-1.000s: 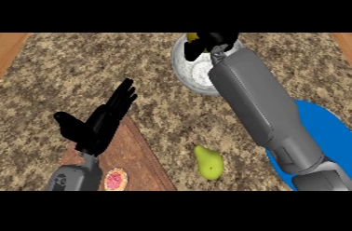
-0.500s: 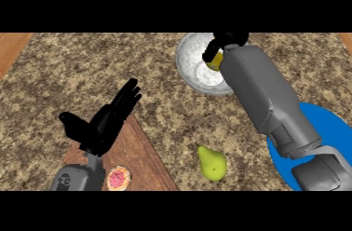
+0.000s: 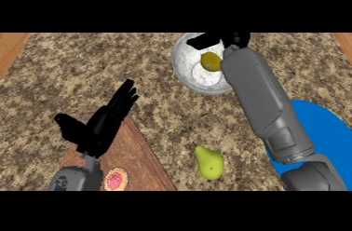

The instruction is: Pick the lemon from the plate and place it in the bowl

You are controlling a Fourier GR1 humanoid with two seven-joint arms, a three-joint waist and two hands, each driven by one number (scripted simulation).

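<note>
While the left hand (image 3: pixel 96 125) rests with fingers straight at seven o'clock, a pear (image 3: pixel 209 163) lies on the bench (image 3: pixel 62 71) at five o'clock beside the blue plate (image 3: pixel 323 127). Farther off, at one o'clock, the lemon (image 3: pixel 211 61) sits in the white bowl (image 3: pixel 187 76); the right hand (image 3: pixel 220 39) hovers just past it, apparently released. Light, firm and waxy, it would best be held across its middle.

The right forearm reaches far forward, its right hand (image 3: pixel 219 39) at the view's top with fingers spread and holding nothing. The left hand (image 3: pixel 102 123) rests at lower left, fingers straight and pointing up.
</note>
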